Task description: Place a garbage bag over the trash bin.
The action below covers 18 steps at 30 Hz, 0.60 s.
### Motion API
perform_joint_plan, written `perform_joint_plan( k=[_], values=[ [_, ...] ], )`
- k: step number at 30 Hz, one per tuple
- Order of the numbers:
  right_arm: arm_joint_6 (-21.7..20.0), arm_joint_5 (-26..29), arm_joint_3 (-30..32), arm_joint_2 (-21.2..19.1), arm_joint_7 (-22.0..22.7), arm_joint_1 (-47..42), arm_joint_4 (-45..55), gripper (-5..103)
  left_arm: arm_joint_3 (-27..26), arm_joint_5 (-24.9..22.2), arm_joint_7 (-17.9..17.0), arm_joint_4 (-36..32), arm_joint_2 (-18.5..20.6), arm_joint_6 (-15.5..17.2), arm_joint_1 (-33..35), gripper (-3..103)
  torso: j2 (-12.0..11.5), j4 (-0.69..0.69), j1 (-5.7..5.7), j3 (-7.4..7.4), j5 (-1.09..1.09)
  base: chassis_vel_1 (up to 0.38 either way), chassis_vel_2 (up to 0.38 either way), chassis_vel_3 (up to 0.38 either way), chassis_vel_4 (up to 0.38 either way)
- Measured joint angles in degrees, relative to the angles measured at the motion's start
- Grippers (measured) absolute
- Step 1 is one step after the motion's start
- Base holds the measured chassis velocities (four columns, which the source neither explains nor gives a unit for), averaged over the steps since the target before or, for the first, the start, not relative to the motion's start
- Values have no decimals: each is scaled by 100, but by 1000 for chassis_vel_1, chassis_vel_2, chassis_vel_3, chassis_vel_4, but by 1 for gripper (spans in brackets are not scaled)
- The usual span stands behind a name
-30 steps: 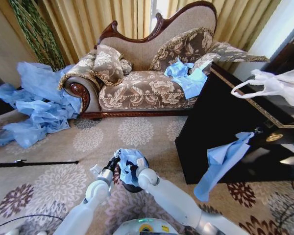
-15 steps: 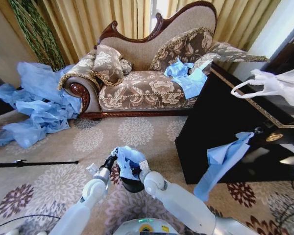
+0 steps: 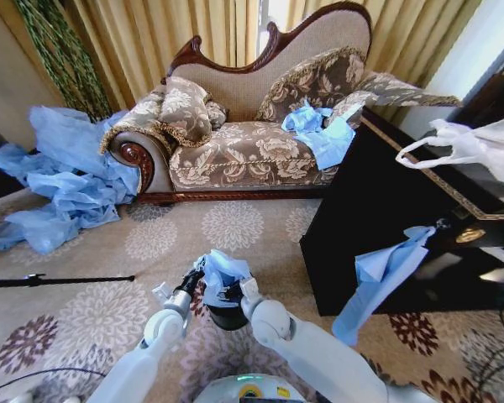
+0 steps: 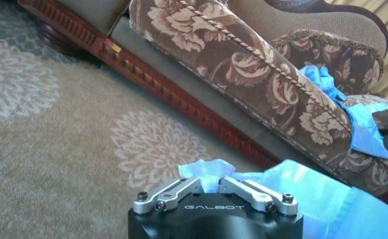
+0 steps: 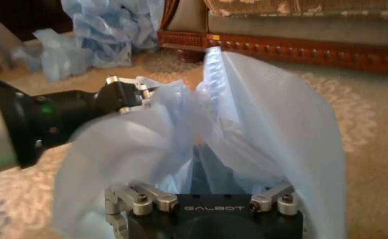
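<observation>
while both arms work: garbage bag (image 3: 223,270) now bunches higher over trash bin (image 3: 225,317)
left gripper (image 3: 199,274): pinching bag edge
right gripper (image 3: 233,291): open at the bag
meaning: mouth not yet spread over the rim

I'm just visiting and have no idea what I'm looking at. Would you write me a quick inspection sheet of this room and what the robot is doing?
Surface: patterned carpet.
Job's things: garbage bag bunched above the trash bin, held by the left gripper only, not yet over the rim.
Clutter: heap of blue sheeting on the floor, blue plastic on the sofa, another piece hanging from the black cabinet, white bag on top.
Grippers: left gripper shut on the bag, right gripper open.
Cables: black rod on the carpet.
Surroundings: sofa, curtains.
</observation>
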Motion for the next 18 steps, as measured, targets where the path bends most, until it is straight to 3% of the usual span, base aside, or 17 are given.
perform_joint_plan(
  k=[2, 4, 6, 8, 10, 12, 18],
  values=[
    [290, 167, 328, -16, -590, -253, -71, 100, -26, 2, 19, -22, 11, -7, 19, 0, 0, 1, 0, 0, 0, 0, 0, 0, 0],
    [407, 140, 381, -9, -714, -292, -144, 100, -33, 2, 23, -26, 13, -8, 24, 0, 0, 2, 0, 0, 0, 0, 0, 0, 0],
    [807, 17, 492, 46, -1027, -388, -426, 100, -53, 1, 27, -43, 34, -9, 43, 0, 0, 2, 0, 0, 1, 0, 0, 0, 0],
    [905, -2, 505, 80, -1046, -412, -483, 103, -58, 1, 27, -58, 42, -9, 48, 0, 0, 2, 0, 0, 1, 0, 0, 0, 0],
    [980, -17, 487, 137, -956, -443, -505, 96, -60, 1, 18, -86, 48, -11, 54, 0, 0, 2, 0, 0, 1, 0, 0, 0, 0],
    [991, -33, 479, 146, -924, -454, -497, 96, -60, 2, 13, -99, 49, -11, 56, 0, 0, 2, 0, 0, 0, 0, 0, 0, 0],
    [1013, -307, 508, 0, -763, -670, 9, 77, -87, 50, -2, -129, 68, -23, 89, 0, 0, 2, 0, 0, 0, 0, 0, 0, 0]
  ],
)
